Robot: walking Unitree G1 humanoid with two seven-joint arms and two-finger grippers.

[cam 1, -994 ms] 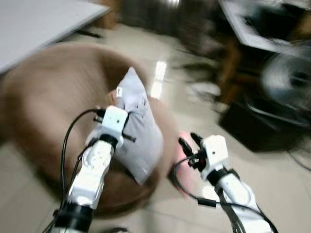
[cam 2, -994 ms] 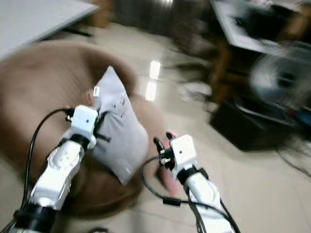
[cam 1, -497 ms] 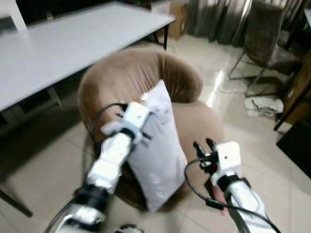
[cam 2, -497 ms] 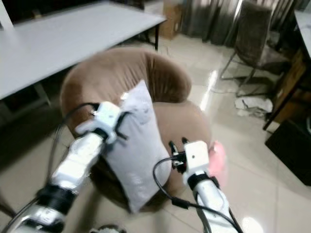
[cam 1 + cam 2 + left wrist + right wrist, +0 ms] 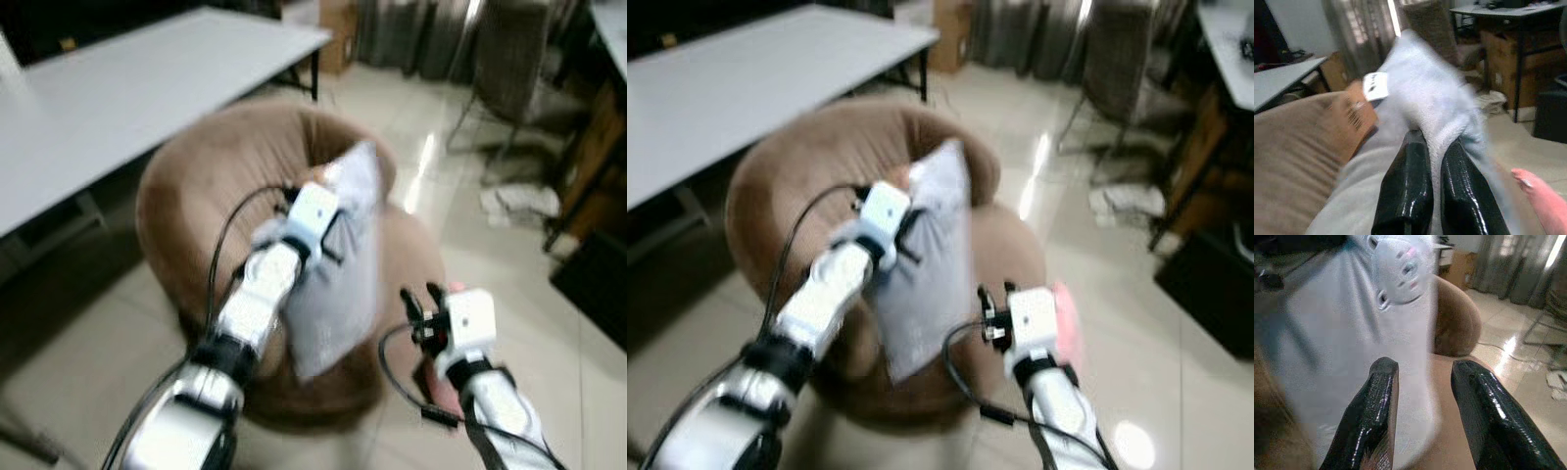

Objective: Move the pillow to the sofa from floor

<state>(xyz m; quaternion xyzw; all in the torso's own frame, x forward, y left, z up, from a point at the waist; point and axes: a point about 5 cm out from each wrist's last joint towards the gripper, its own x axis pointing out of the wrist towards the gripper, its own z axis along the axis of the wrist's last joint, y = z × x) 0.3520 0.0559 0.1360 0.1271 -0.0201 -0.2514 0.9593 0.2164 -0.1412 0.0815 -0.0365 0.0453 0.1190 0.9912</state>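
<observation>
Big white table (image 5: 127, 88) sits off to the robot's left, and right in front is the round brown sofa (image 5: 196, 186) on a shiny tiled floor (image 5: 470, 166). The grey pillow (image 5: 338, 264) is up off the floor, hanging over the sofa seat. The left gripper (image 5: 1422, 181) has its fingers pinched tight on the pillow's fabric. The right gripper (image 5: 1425, 416) hangs spread apart with nothing in it, just beside the pillow's edge.

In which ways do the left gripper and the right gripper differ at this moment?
The left gripper is shut on the pillow, held over the brown sofa; the right gripper is open and holds nothing. The left reaches further forward; the right hangs nearer, beside the sofa. Both have black fingers.
</observation>
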